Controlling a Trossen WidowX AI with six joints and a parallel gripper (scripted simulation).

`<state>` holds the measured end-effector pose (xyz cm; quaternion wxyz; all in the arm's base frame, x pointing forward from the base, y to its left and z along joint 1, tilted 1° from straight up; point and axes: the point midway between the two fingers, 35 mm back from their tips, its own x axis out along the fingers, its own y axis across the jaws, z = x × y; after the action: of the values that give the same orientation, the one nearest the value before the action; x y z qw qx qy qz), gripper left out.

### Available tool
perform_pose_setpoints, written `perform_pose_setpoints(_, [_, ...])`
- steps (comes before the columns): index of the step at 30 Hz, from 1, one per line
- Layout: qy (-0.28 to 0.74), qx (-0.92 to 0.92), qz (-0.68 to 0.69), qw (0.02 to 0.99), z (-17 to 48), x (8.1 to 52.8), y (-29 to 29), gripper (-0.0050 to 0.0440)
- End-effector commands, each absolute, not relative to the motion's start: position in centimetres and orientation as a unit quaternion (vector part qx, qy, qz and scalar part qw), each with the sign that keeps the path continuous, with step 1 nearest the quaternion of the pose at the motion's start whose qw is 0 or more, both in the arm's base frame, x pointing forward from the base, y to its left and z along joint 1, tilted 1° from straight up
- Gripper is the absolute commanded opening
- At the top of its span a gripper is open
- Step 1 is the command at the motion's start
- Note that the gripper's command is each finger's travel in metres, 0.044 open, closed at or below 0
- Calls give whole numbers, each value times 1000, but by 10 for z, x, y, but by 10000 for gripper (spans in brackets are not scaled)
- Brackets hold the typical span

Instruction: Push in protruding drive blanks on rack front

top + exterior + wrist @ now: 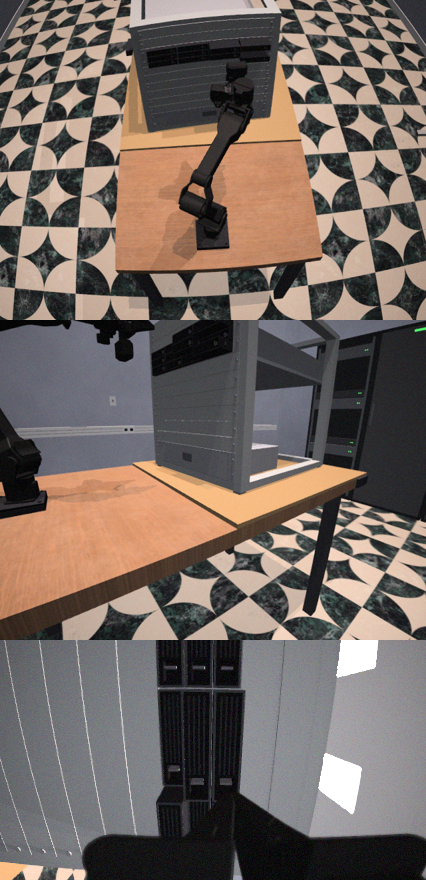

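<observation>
My jaws [236, 64] [153, 327] are pressed together, nothing pinched, just in front of the rack [206, 83] [196, 395] [140, 740]. L/R here = rack's sides as I face it.

The drive blanks sit in a band across the rack's upper front. Clearest sticker-out: the lower R-end blank [254, 59] [170, 817], its side wall showing past its neighbour. A top-row blank right of the rack's middle [224, 45] [227, 740] looks proud too, as does the top R-end one [254, 47]; can't tell exactly how far, or whether my tips touch any.

Handling, my guess: blanks are light, stiff, prob. smooth plastic or sheet metal, w/ some drag in the slot & a firmer bump at the latch. No grip req'd; closed tips as a blunt pusher, approx. mid-face, clear of the small latch tab [226, 781]. Off-centre = may skew & jam. Rack's loose on the bench [219, 193] [113, 533] & the push is high, so go slow, dead level, else it tips or slides back.

Orientation: blank faces point out toward my base; long axis of each face runs L-R across the rack, tab near the R end. Push dir. = straight in, perp. to the rack front.
</observation>
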<state>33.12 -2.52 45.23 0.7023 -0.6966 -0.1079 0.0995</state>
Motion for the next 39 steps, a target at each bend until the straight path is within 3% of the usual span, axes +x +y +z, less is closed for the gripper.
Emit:
perform_pose_setpoints(1, [-112,-701,96,698,455,326,-24,-50])
perform_pose_setpoints(21, [-111,-701,97,697,455,328,-23,-50])
perform_pose_setpoints(39, [-110,-702,97,697,462,395,-2,-50])
